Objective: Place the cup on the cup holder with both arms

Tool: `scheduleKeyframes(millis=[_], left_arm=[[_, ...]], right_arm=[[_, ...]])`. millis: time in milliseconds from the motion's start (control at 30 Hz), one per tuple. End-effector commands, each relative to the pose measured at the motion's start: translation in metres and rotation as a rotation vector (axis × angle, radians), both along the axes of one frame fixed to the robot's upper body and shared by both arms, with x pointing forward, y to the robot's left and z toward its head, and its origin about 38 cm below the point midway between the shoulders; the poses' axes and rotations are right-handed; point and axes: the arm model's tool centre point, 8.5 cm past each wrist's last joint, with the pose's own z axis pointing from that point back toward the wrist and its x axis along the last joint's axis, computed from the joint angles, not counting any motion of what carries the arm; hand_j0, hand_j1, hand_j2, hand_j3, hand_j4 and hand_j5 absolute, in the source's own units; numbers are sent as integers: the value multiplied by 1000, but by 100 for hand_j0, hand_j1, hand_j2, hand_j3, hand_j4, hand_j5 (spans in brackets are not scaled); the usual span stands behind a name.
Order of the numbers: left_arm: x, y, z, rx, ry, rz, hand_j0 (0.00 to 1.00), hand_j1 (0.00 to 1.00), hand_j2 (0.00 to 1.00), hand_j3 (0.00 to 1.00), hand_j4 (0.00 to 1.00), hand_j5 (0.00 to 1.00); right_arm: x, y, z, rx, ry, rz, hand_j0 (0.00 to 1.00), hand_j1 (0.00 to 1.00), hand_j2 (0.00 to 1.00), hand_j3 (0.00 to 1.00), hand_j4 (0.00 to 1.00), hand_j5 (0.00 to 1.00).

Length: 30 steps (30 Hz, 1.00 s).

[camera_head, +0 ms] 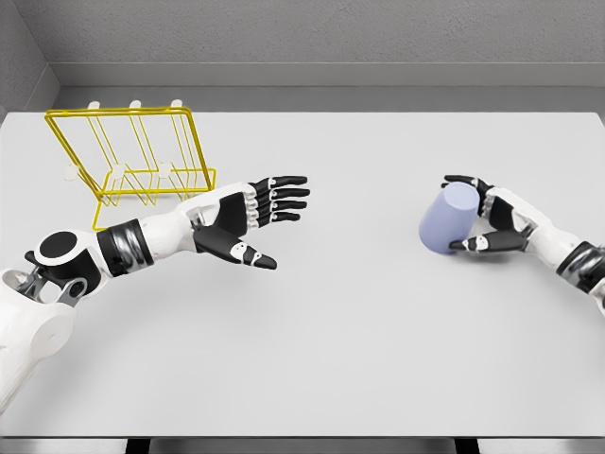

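Right hand (pixel 492 222) clasps the tilted cup (pixel 446 219) near the table's (pixel 378 331) right edge. Left hand (pixel 250 218), fingers spread mid-table, apparently awaits a handover towards the cup holder (pixel 132 156), far-left corner

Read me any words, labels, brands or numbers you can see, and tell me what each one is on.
None: no readable text in the head view.
The cup, in the right hand, is plain lilac.
The yellow wire rack, the left hand and the table bear no print.
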Motion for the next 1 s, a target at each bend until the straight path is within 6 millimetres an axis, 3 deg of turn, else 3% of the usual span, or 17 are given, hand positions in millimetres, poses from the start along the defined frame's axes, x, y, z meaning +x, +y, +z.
scheduleKeyframes(millis=[0, 967], left_arm=[[0, 0, 0, -5, 6, 1, 100, 100, 100, 100, 100, 100], [6, 6, -3, 4, 14, 19, 100, 100, 100, 100, 100, 100]], right_arm=[[0, 1, -1, 1, 6, 1, 83, 83, 83, 83, 83, 83], [21, 23, 38, 24, -105, 58, 75, 75, 75, 75, 75, 75]])
